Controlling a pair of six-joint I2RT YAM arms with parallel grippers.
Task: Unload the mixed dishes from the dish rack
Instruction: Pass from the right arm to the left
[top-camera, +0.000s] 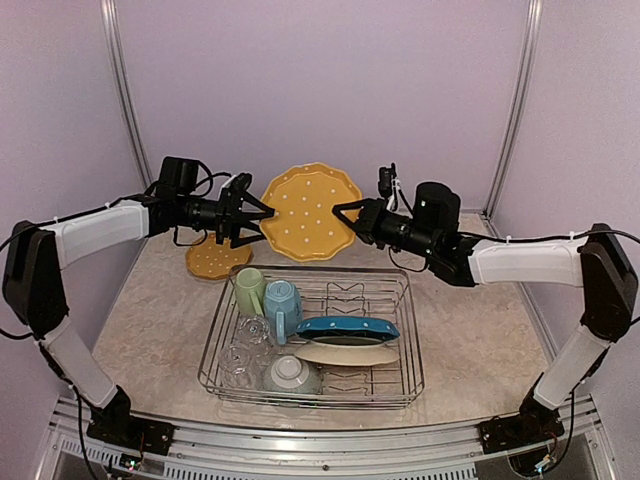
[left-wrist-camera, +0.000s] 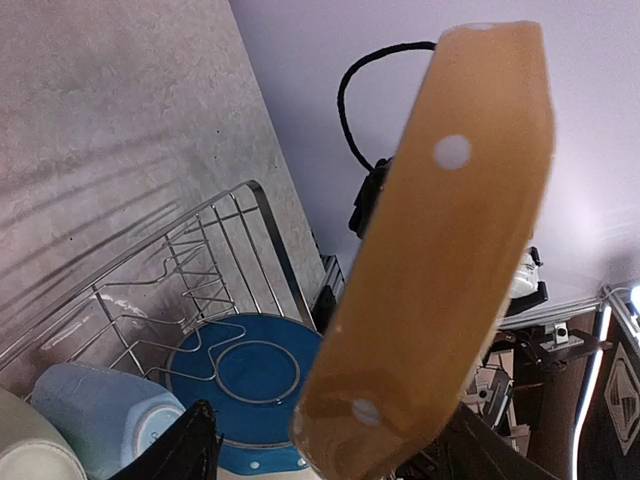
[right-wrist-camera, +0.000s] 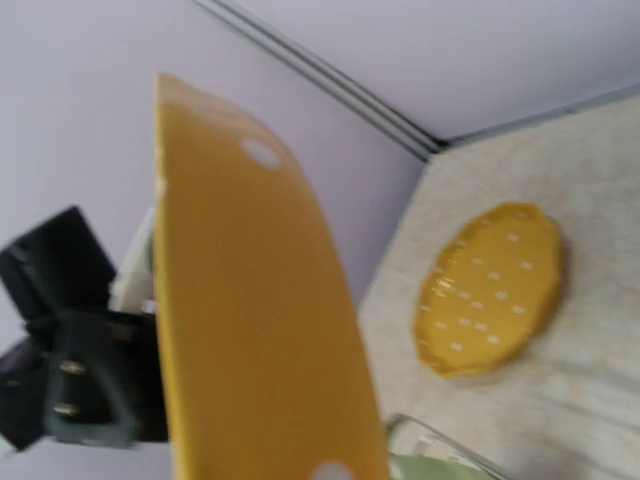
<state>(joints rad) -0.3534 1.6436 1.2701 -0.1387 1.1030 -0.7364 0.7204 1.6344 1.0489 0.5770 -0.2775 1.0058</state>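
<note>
So you've got the big yellow dotted plate (top-camera: 309, 212) upright btwn both arms — right jaws (top-camera: 345, 213) clamped on the rim & left jaws closing on the opposite edge, above the dish rack (top-camera: 411, 330).

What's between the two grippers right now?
The large yellow dotted plate, held upright above the table between the left gripper and right gripper, seen in the top view.
</note>
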